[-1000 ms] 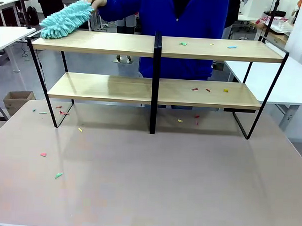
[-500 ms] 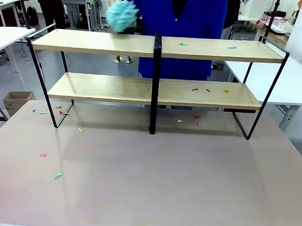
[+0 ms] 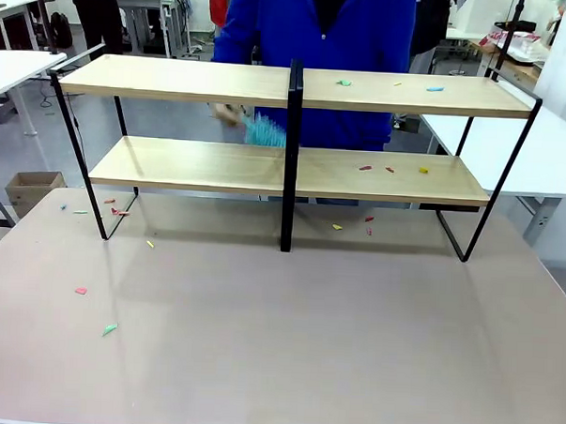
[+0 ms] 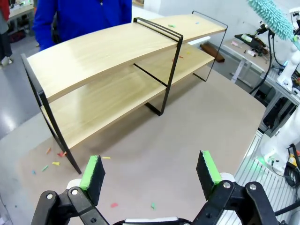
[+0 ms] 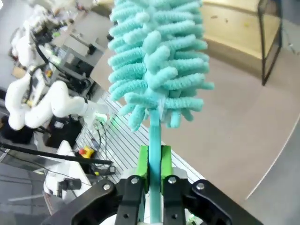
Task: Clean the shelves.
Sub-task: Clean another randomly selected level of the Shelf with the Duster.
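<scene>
Workshop floor, a cardboard box (image 3: 35, 190) and white side tables (image 3: 7, 69) bordered the matt grey-brown table (image 3: 276, 362). The shelves (image 3: 176, 79) stood across the far half of that table, with both boards level and the frame feet resting on the top.

The right gripper (image 5: 154, 161) had its green pads closed on the thin handle of a teal duster (image 5: 157, 61). The fluffy head was carried upright, clear of the table and well apart from the shelves. This posture appeared to be a ready position (head up, so the fibres picked nothing off the table) rather than a working stroke.

The left gripper (image 4: 150, 169) hung above the near table edge with its fingers spread wide and nothing between them. It was judged to be on standby.

A person in a blue top (image 3: 319, 26) stood behind the shelves and held a second duster (image 3: 265, 131) in the gap between the two boards, just left of the central upright. The motion blur there did not hide the hand.

Coloured scraps (image 3: 344, 82) lay on the right half of the upper board. More scraps lay on the right half of the lower board and on the table in front. The left halves of both boards looked clear. The right-hand section was therefore judged to be the part not yet cleaned.
</scene>
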### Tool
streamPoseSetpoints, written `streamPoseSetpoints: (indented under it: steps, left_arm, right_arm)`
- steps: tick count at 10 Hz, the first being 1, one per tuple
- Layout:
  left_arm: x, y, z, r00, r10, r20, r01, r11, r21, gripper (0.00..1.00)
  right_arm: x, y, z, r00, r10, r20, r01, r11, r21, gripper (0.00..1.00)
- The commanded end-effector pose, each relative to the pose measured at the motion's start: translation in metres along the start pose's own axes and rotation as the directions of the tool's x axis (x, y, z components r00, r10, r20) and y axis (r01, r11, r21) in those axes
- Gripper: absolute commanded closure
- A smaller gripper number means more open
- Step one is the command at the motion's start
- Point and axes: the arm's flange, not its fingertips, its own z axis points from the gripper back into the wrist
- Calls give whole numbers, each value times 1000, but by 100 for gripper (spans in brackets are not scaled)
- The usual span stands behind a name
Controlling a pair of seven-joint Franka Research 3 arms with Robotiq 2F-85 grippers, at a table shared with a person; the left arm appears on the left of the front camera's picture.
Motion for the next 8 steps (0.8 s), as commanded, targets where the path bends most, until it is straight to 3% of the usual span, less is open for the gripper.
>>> streamPoseSetpoints:
  steps: [1,4,5,6,7,8]
  left_arm:
    - [0,0,0,1000,0,-3,0,1000,0,0]
    - [0,0,0,1000,0,-3,0,1000,0,0]
    - [0,0,0,1000,0,-3,0,1000,0,0]
    - [0,0,0,1000,0,-3,0,1000,0,0]
    - [0,0,0,1000,0,-3,0,1000,0,0]
    - [0,0,0,1000,0,-3,0,1000,0,0]
  right_arm:
    - [70,37,-52,982,98,-159,-117,987,-114,88]
    - [154,101,-147,966,98,-241,-174,932,-319,88]
    - [162,111,-182,940,128,-315,-234,916,-327,88]
    - [140,106,-182,875,229,-427,-344,914,-215,88]
    - [154,120,-178,952,167,-255,-235,936,-264,88]
    - [157,124,-202,924,191,-332,-286,920,-267,88]
